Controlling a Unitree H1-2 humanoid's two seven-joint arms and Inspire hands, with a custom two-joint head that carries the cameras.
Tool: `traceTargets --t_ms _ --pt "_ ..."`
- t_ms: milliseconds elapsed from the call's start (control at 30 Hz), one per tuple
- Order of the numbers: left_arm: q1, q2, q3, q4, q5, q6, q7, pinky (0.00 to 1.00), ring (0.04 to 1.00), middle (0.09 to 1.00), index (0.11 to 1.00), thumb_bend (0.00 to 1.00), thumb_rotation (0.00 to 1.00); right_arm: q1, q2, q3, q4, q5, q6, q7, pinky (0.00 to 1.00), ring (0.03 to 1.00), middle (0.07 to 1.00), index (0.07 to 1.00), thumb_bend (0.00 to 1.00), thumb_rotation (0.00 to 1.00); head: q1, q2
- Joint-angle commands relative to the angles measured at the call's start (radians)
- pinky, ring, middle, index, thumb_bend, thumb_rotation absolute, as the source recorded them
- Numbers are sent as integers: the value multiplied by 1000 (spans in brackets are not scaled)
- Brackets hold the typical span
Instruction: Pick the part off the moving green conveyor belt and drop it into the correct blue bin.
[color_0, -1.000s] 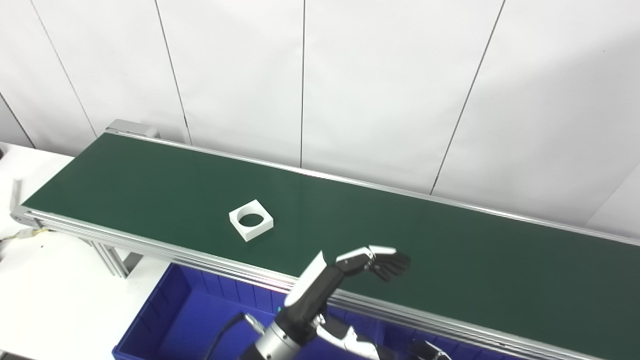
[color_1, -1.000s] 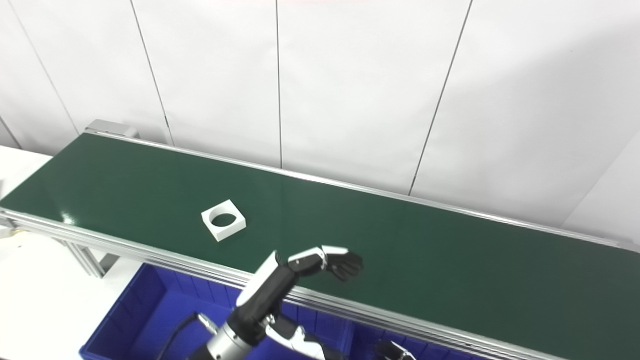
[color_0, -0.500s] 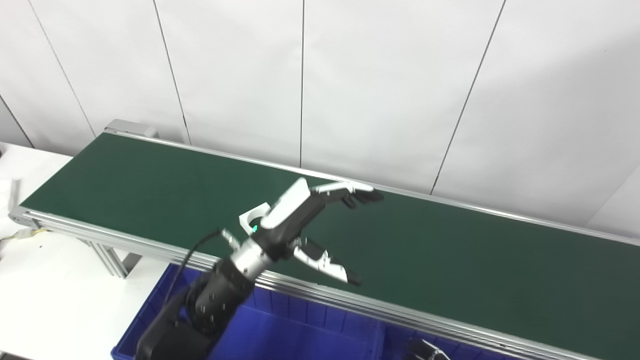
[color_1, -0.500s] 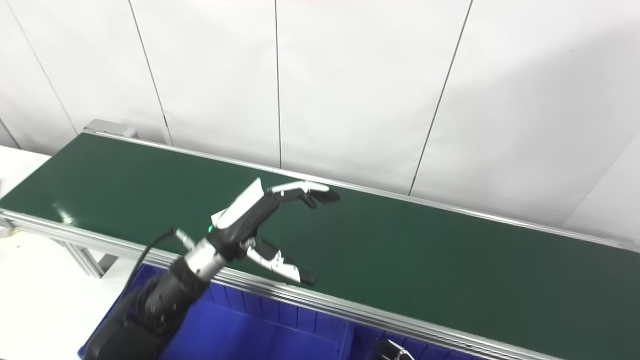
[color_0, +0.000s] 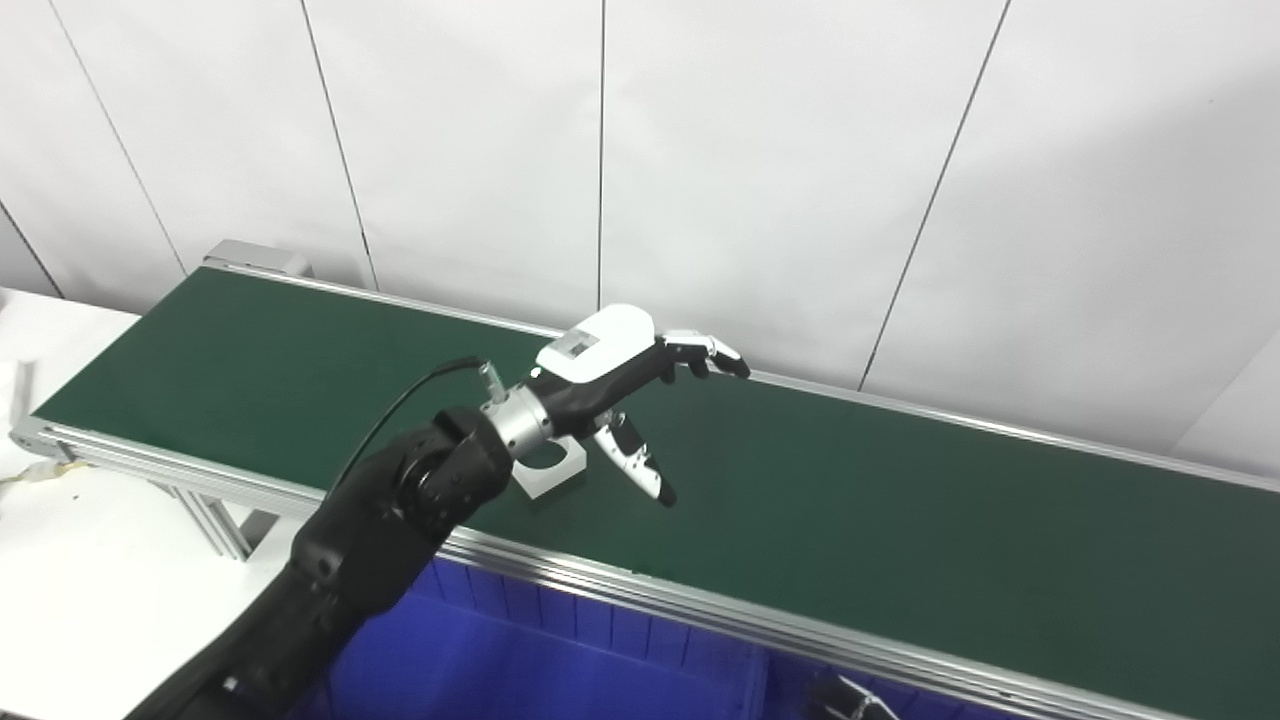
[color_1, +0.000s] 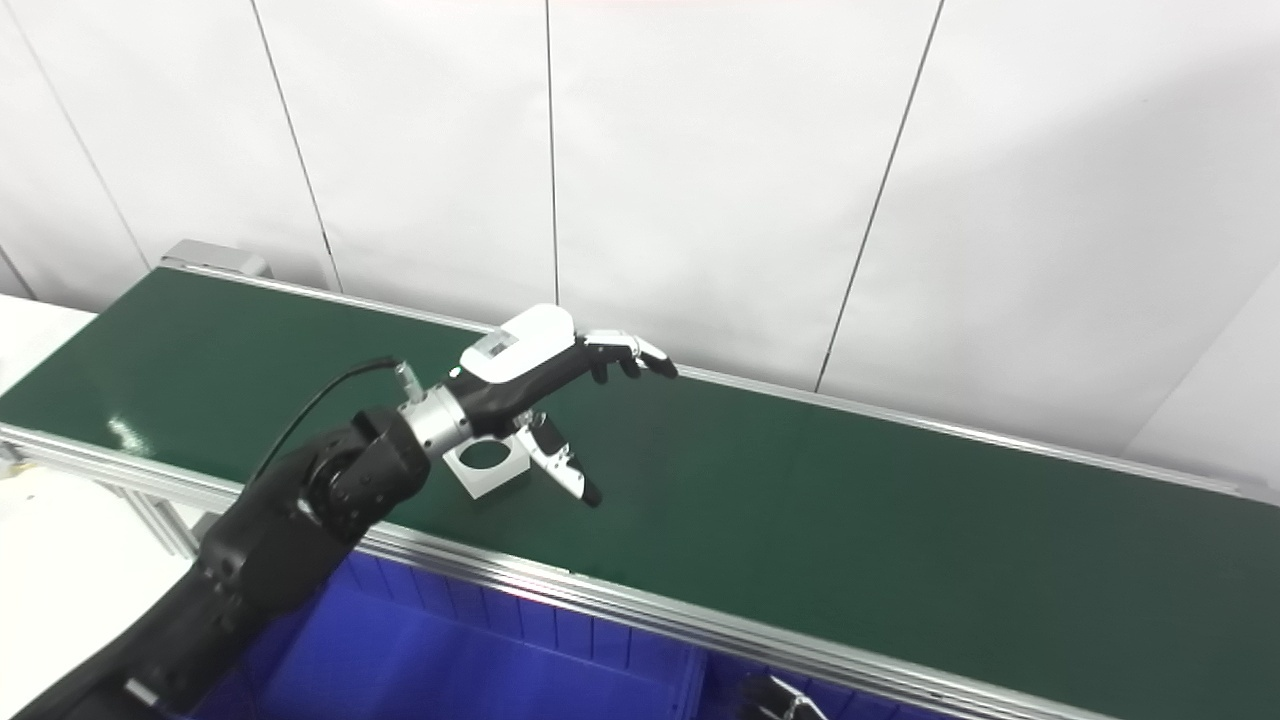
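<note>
The task is at its early stage. The white square part (color_0: 548, 470), which has a round hole in the middle, lies flat on the green conveyor belt (color_0: 900, 520), nearer to the belt's near edge than to the far one, and somewhat toward the belt's left end. Nothing holds it yet.

The left hand (color_0: 620, 375) hangs over the belt, above the part and slightly to the right of it. The hand is spread, with its fingers (color_1: 625, 352) stretched toward the far edge of the belt and the thumb (color_1: 562, 468) pointing down toward the belt surface just beside the part. It grasps nothing. From these views I cannot tell if the thumb touches the part or the belt; it looks close but free.

Of the right hand (color_0: 850, 700) only a small dark piece shows at the bottom edge of the picture, so I cannot tell whether it is spread or clenched.

The blue bin (color_0: 560, 670) stands below the near edge of the belt, and what shows of its inside holds no part. So what is left is the whole work: to close the hand on the part, to lift it from the belt, to carry it over the near edge and to release it in the correct bin.

About writing: there is a small grey label on the white back of the left hand, but it is too small to read. I see no other brand or text.
</note>
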Motion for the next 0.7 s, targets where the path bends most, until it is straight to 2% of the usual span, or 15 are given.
traceTargets --t_ms 0,133,233,467,667 --pt "-65 25 -15 0 43 -15 5 519 668 771 751 1000 126 -10 9 6 -25 2 -51 -7 694 739 766 738 966 251 -4 2" --pt "-125 33 -88 82 135 -40 3 581 724 805 764 1000 135 -7 10 12 -31 0 -51 -10 686 735 765 738 966 251 -10 6" --pt "-172 32 -144 162 197 -71 24 668 760 812 770 1000 156 -4 11 16 -33 -3 -51 -18 683 735 765 738 967 252 -14 7" --pt "-238 17 -246 288 306 -66 37 745 796 831 785 1000 176 7 12 26 -44 -5 -51 -28 681 734 763 737 977 269 -28 13" --pt "-281 25 -324 344 402 -55 46 799 829 848 812 1000 211 13 12 28 -47 2 -51 -29 684 737 762 736 977 269 -32 13"
